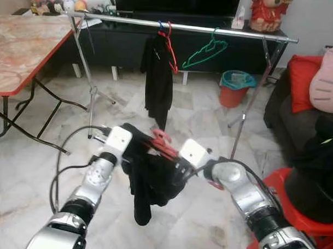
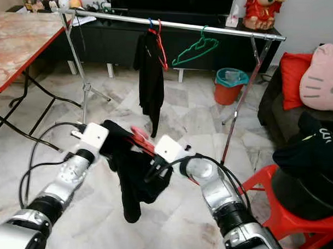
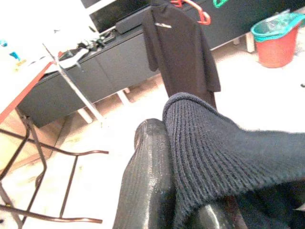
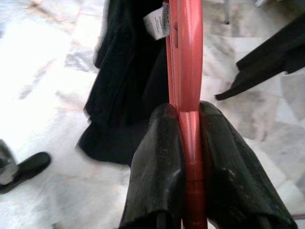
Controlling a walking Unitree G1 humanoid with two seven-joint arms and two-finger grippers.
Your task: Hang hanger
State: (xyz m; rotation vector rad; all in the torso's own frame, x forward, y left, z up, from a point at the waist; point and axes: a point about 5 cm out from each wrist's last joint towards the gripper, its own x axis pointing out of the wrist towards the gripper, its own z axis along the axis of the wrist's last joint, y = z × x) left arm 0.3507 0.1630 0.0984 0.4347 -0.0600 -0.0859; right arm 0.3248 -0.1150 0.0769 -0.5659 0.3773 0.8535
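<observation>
Before the clothes rail (image 1: 181,27), low over floor | red hanger (image 4: 187,95) with black garment (image 1: 148,184) | right hand (image 4: 189,143) clamped on hanger | left hand (image 3: 157,191) under knit cloth, state cannot tell

A pale marble floor (image 1: 199,117) runs to a long black cabinet (image 1: 125,44) at the back. A red-edged folding desk (image 1: 21,48) stands left; a dark sofa (image 1: 298,115) with cushions right, beside a red stool (image 1: 294,216).
</observation>
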